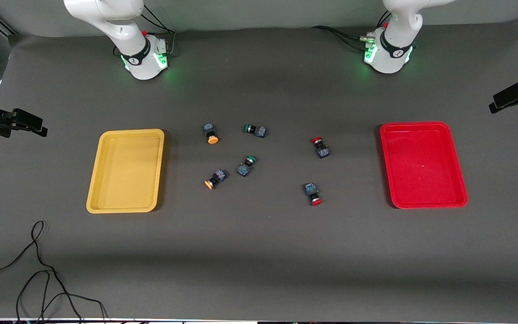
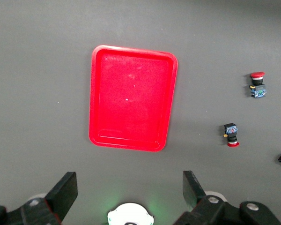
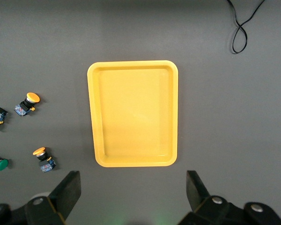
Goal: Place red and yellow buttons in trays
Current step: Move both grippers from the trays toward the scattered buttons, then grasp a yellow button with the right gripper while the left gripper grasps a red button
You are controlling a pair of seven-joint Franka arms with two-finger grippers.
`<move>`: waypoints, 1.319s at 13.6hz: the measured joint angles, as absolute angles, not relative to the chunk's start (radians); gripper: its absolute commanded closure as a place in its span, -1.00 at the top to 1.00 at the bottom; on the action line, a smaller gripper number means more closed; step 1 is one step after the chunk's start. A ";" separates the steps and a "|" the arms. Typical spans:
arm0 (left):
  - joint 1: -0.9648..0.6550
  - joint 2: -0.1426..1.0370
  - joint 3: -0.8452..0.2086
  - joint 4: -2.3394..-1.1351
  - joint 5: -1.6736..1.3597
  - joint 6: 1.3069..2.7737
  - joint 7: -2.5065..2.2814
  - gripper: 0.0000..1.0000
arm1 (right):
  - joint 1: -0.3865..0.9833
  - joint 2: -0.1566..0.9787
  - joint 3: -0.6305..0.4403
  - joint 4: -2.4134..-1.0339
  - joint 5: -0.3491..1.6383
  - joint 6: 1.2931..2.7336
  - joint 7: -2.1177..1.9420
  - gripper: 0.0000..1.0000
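Two red buttons (image 1: 319,147) (image 1: 313,194) lie on the dark table beside the red tray (image 1: 423,164), which is empty. Two orange-yellow buttons (image 1: 211,133) (image 1: 215,178) lie beside the empty yellow tray (image 1: 126,171). Both grippers show in the front view. My left gripper (image 2: 128,190) is open and empty, high over the table by its base, with the red tray (image 2: 131,98) and both red buttons (image 2: 257,84) (image 2: 231,135) below it. My right gripper (image 3: 132,191) is open and empty, high over the yellow tray (image 3: 131,112), with the orange-yellow buttons (image 3: 27,104) (image 3: 43,159) beside the tray.
Two green-capped switches (image 1: 255,130) (image 1: 246,165) lie among the buttons at the table's middle. A loose black cable (image 1: 38,270) lies near the front edge at the right arm's end. My black grippers hang over both ends of the table.
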State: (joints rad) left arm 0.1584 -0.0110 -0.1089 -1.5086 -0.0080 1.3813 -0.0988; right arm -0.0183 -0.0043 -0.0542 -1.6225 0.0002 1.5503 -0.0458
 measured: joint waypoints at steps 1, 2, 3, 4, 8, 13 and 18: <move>0.158 -0.008 -0.110 -1.509 -0.009 1.381 -0.099 1.00 | -0.018 -0.004 -0.054 -1.622 0.000 1.550 -0.046 1.00; 0.157 -0.007 -0.112 -1.509 -0.009 1.381 -0.099 1.00 | -0.018 -0.004 -0.054 -1.623 0.000 1.551 -0.046 1.00; 0.156 -0.007 -0.115 -1.509 -0.009 1.381 -0.099 1.00 | -0.018 -0.004 -0.054 -1.623 0.000 1.551 -0.046 1.00; 0.156 -0.007 -0.116 -1.509 -0.009 1.381 -0.099 1.00 | -0.017 -0.004 -0.054 -1.623 0.000 1.551 -0.046 1.00; 0.153 -0.007 -0.123 -1.512 -0.006 1.381 -0.099 0.99 | 0.013 -0.005 -0.054 -1.632 0.000 1.550 -0.054 1.00; -0.013 0.017 -0.162 -1.611 -0.005 1.473 -0.304 0.99 | 0.202 -0.053 -0.051 -1.802 0.005 1.646 -0.017 1.00; -0.262 0.236 -0.169 -1.715 -0.005 1.745 -0.628 0.99 | 0.523 -0.151 -0.047 -2.116 0.011 1.913 0.172 1.00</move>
